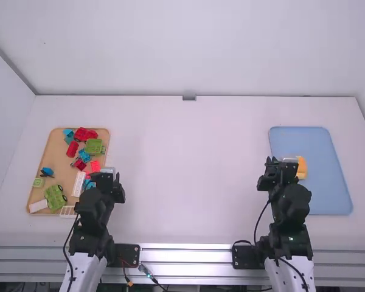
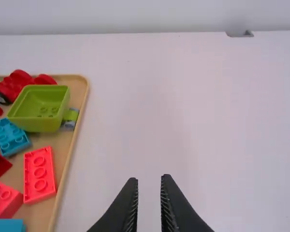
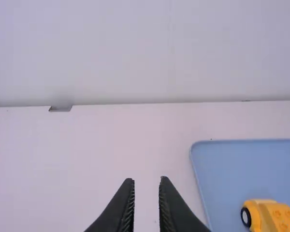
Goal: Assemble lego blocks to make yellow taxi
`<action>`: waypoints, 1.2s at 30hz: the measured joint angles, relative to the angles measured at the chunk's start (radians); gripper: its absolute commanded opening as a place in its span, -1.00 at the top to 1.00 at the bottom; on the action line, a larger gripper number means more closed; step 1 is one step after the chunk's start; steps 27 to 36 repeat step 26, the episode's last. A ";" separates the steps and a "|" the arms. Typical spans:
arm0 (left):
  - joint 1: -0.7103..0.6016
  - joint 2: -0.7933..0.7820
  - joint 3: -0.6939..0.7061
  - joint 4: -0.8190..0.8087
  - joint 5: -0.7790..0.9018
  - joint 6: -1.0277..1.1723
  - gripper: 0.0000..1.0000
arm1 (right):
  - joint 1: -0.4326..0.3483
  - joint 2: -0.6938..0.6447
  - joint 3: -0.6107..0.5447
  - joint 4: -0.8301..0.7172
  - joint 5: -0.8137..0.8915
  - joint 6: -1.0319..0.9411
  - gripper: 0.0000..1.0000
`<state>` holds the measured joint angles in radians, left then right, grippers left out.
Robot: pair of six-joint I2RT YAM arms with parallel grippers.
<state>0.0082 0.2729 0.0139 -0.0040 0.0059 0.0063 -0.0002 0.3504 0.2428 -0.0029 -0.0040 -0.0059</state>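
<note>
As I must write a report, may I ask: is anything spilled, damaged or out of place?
Nothing stands out: the yellow piece sits inside the blue tray, and loose blocks lie mixed within the brown tray.

to the left of the blue tray [image 1: 328, 188], the white table [image 1: 188, 170] gives a wide flat room where a gripper could pass. farther left from the blue tray, the wooden tray [image 1: 56, 159] is crowded with blocks [image 1: 93, 146], and the left gripper [image 1: 104, 176] stands also on that side. at the blue tray's left edge, the right gripper [image 1: 280, 163] blocks the way. inside the blue tray, the yellow block [image 1: 302, 167] is an obstacle near the left edge; its right part is free. behind the blue tray, a strip of table leads until the back wall [image 1: 188, 55].
</note>
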 measured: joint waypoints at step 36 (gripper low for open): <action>0.000 -0.265 -0.004 0.008 -0.003 0.000 1.00 | 0.000 -0.333 -0.230 0.007 0.001 -0.001 1.00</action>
